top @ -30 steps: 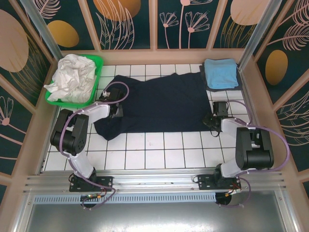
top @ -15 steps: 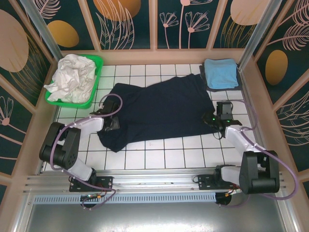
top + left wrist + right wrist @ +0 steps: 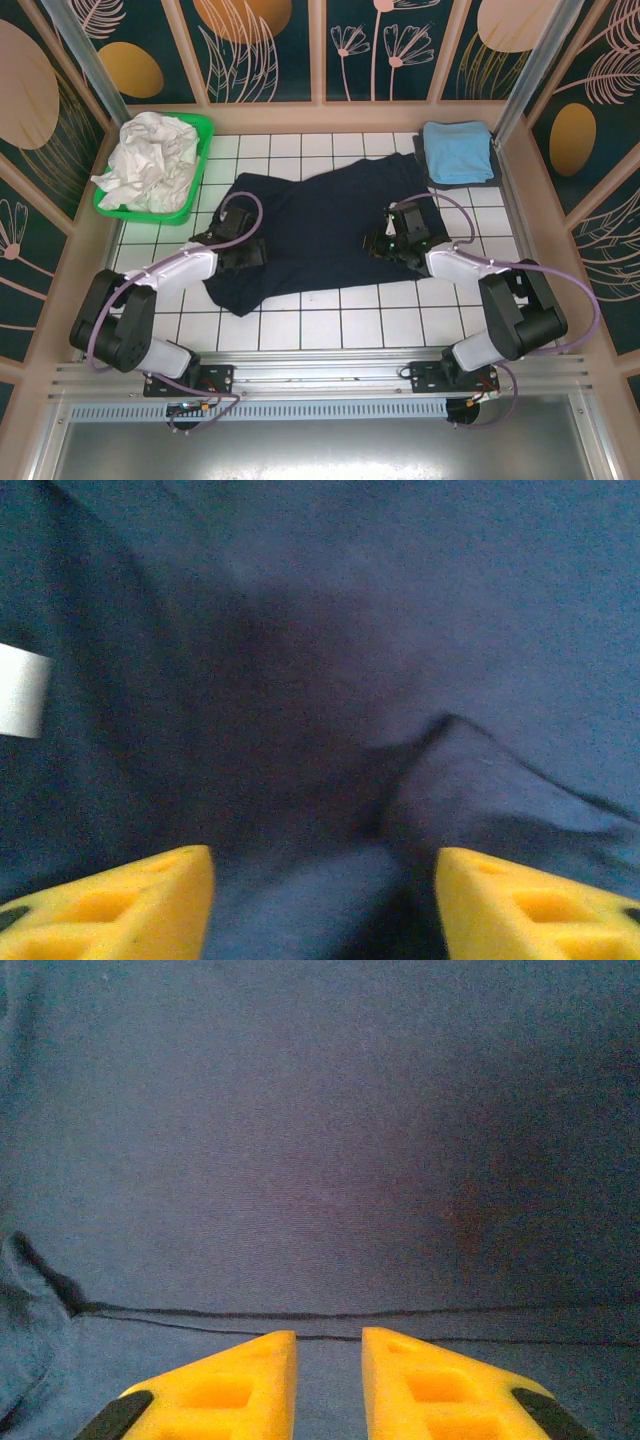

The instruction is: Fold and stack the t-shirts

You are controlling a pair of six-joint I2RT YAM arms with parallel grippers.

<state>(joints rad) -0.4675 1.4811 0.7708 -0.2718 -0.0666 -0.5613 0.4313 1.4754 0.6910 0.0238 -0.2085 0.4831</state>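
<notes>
The navy shirt (image 3: 320, 225) lies spread in the middle of the table (image 3: 330, 320), and both grippers are just above it. Its long axis runs from near left to far right, with a rounded bunched end near left and a straighter edge far right. The cloth is soft, matte cotton with shallow wrinkles.

The left gripper (image 3: 245, 257) hovers over the shirt's left part. In the left wrist view its yellow fingers (image 3: 110, 900) stand wide apart, and a raised ridge of navy cloth (image 3: 400, 630) lies between them, not clamped.

The right gripper (image 3: 383, 243) hovers over the shirt's right part. In the right wrist view its fingers (image 3: 210, 1385) are drawn almost together, leaving a narrow slit. They pinch no cloth. A thin stitched seam crosses the flat fabric (image 3: 320, 1110) just beyond the tips.

A light blue shirt (image 3: 458, 150) lies folded square at the far right corner. A white shirt (image 3: 150, 165) is crumpled in the green basket (image 3: 205, 170) at far left. The table is white square tile.
</notes>
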